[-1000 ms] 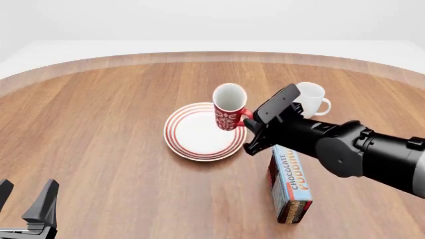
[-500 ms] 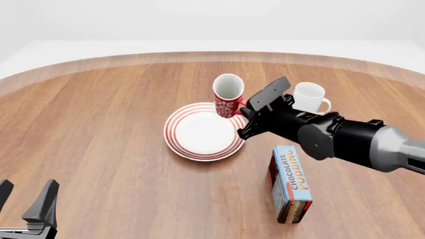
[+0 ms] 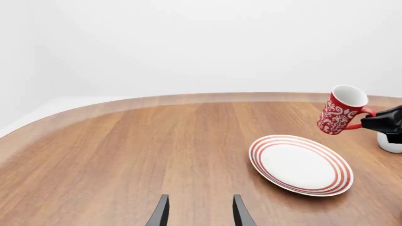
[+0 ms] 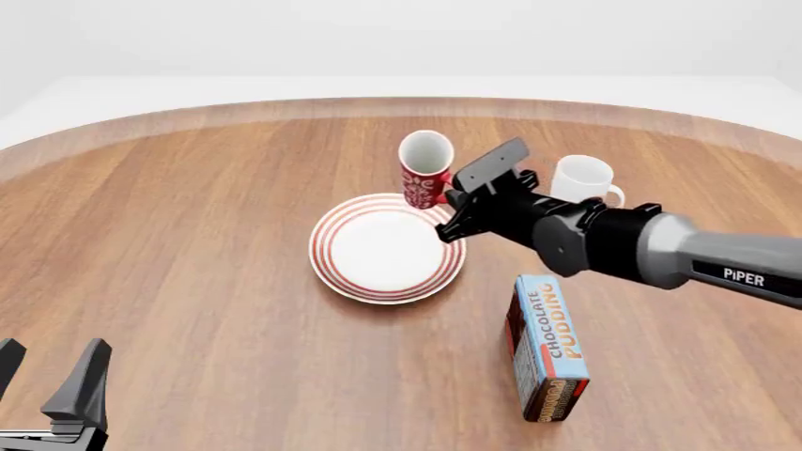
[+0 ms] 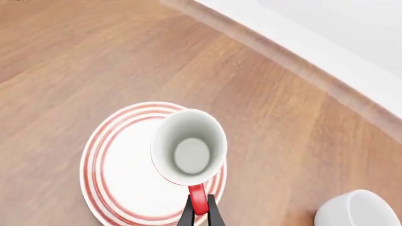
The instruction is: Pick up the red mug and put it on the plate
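Wooden table (image 4: 188, 244), white backdrop. Nearest: left gripper (image 4: 51, 381) idle at near edge, fingers spread, holding nothing. Chocolate pudding box (image 4: 547, 348) lying right of centre. Mid-table: plate (image 4: 386, 247). Right gripper (image 4: 454, 199) pinching handle of red mug (image 4: 425, 169); mug lifted, tilted, over plate's far rim. Beyond: white mug (image 4: 584, 181) on table.
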Controlling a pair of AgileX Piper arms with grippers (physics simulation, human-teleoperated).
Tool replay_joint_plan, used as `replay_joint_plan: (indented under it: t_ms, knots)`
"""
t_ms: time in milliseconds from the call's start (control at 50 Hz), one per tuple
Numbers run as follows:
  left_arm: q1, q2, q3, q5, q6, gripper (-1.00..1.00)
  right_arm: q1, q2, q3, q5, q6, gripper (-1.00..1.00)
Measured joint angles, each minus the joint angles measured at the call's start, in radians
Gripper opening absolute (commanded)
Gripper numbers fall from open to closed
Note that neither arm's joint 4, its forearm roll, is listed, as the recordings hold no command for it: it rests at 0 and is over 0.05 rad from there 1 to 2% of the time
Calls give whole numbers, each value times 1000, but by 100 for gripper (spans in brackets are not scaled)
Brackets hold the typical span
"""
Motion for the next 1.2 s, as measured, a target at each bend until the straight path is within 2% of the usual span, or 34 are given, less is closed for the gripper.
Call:
replay_joint_plan:
  t_ms: [1200]
  knots:
    - [0,0,0,0,0,100,37,251,-122,-68,78,-100]
